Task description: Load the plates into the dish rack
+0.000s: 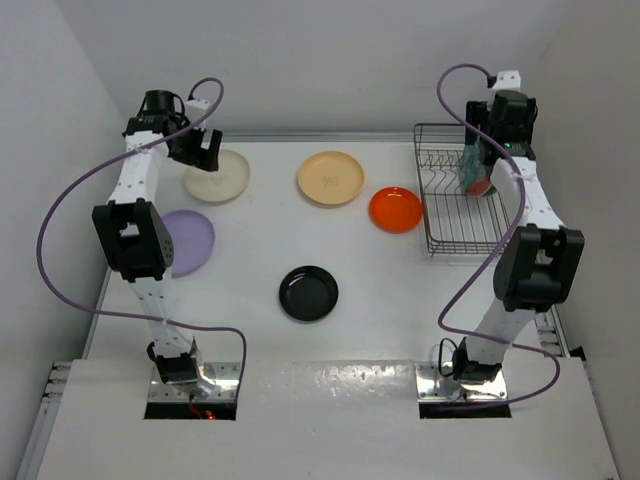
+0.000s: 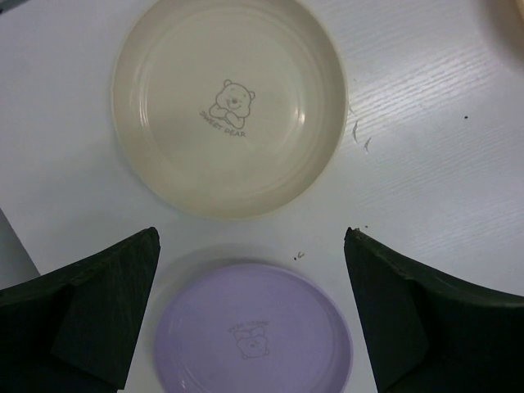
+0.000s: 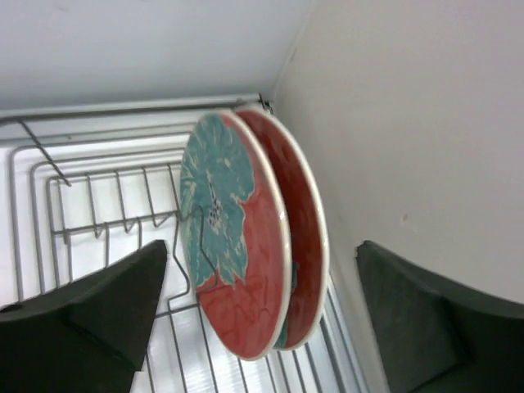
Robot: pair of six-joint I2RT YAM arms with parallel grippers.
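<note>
Left gripper [image 2: 251,237], jaws wide, is hovering well above the round cream plate [image 2: 229,106] lying flat on the white worktop [image 2: 426,123], nearer than the right gripper [image 3: 262,246], likewise wide, at the dark wire dish rack [image 3: 115,170].

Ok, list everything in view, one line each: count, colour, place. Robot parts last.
cream plate: one, cream, far left of the table
lavender plate: one, lavender, left side, nearer than the cream plate
pale orange plate: one, pale orange, far centre
small orange plate: one, bright orange, just left of the dish rack
black plate: one, glossy black, near centre
flowered plates: two, red with teal flower, upright side by side in the dish rack
dish rack: one, dark wire, far right of the table
table: one, white, under everything
left tool: one, black, open, near the cream plate
right tool: one, black, open, at the flowered plates
</note>
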